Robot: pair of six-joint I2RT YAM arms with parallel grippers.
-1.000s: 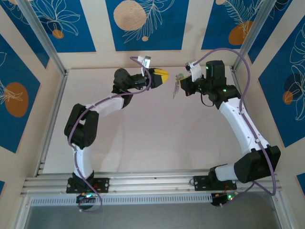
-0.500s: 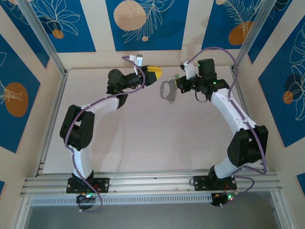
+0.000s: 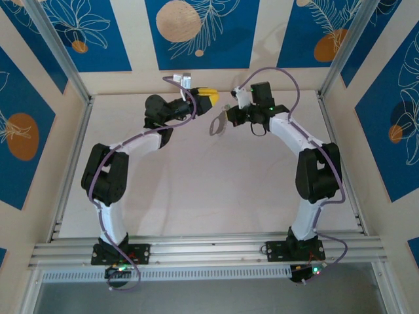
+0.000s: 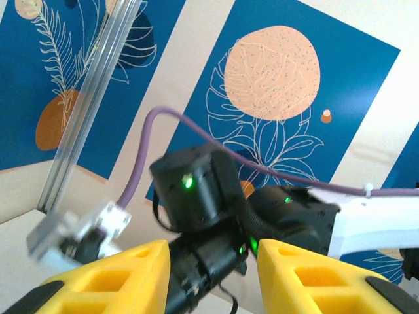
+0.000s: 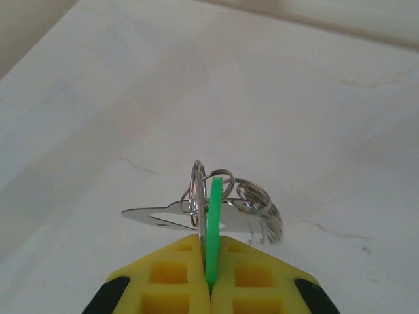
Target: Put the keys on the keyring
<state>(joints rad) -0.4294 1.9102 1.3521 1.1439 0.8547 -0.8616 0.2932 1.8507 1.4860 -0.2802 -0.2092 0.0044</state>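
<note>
Right claw [image 5: 209, 247], keys [image 5: 215, 212] — far table [image 3: 196, 190] edge

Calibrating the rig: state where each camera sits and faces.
Top external: above, behind the bases, looking down on the table; both arms, left claw, right claw.
Left wrist: behind the open left claw, facing the right arm's wrist.
Right wrist: behind the right claw, facing the table; green-headed key pinched.
Top and right wrist share the keyring.
</note>
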